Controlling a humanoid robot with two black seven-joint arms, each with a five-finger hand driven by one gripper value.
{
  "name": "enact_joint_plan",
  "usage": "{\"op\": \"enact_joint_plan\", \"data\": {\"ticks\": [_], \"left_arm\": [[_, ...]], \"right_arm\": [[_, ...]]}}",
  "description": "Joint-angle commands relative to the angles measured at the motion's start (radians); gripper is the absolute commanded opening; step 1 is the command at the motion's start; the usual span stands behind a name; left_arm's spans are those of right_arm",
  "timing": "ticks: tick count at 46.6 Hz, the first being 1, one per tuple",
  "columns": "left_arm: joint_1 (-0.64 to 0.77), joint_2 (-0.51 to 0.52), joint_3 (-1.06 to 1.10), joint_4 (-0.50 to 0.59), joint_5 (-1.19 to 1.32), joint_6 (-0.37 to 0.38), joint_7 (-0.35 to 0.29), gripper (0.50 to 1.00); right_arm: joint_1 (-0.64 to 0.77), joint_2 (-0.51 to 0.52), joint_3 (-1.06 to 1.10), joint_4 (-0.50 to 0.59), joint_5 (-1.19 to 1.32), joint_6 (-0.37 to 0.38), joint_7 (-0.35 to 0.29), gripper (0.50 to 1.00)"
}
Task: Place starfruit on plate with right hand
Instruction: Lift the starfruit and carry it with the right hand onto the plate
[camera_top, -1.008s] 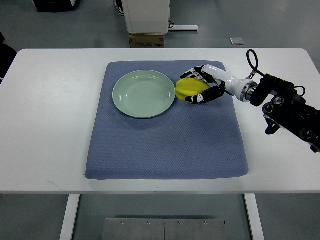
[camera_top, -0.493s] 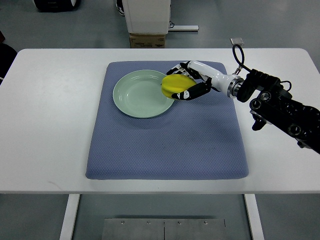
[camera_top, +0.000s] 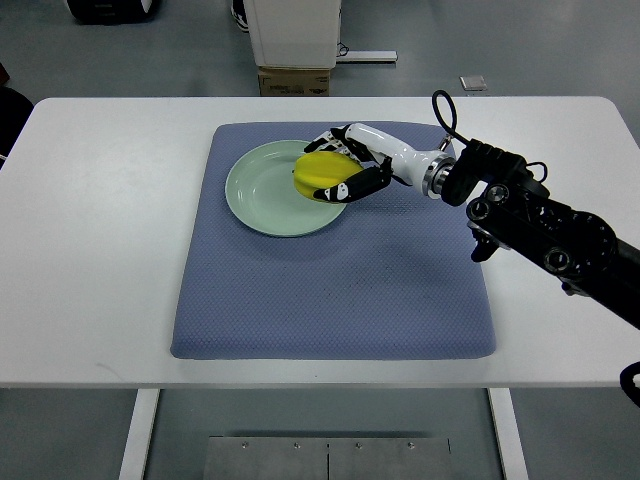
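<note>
A yellow starfruit (camera_top: 317, 174) is held in my right hand (camera_top: 338, 170), whose fingers are curled around it. The hand holds the fruit over the right part of a pale green plate (camera_top: 262, 195) that lies on a blue mat (camera_top: 330, 290). I cannot tell whether the fruit touches the plate. My right arm (camera_top: 530, 220) comes in from the right edge. My left arm is out of view.
The mat lies in the middle of a white table (camera_top: 90, 230). A cardboard box (camera_top: 293, 80) and a white cabinet (camera_top: 292, 30) stand on the floor beyond the table's far edge.
My right hand has carried the starfruit leftward, from the mat right of the plate to over the plate's right part. The arm has reached further in.
</note>
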Motion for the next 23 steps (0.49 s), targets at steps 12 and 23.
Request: {"op": "enact_joint_plan", "data": {"ticks": [12,23], "left_arm": [[0.001,0.000,-0.001,0.000,0.001,0.000,0.000,1.000],[0.001,0.000,0.001,-0.001,0.001,0.000,0.000,1.000]], "right_arm": [[0.026,0.090,-0.003,-0.072,0.000,-0.037,-0.065,0.500],[0.051,0.110,-0.008,-0.098,0.000,-0.037,-0.112,0.500]]}}
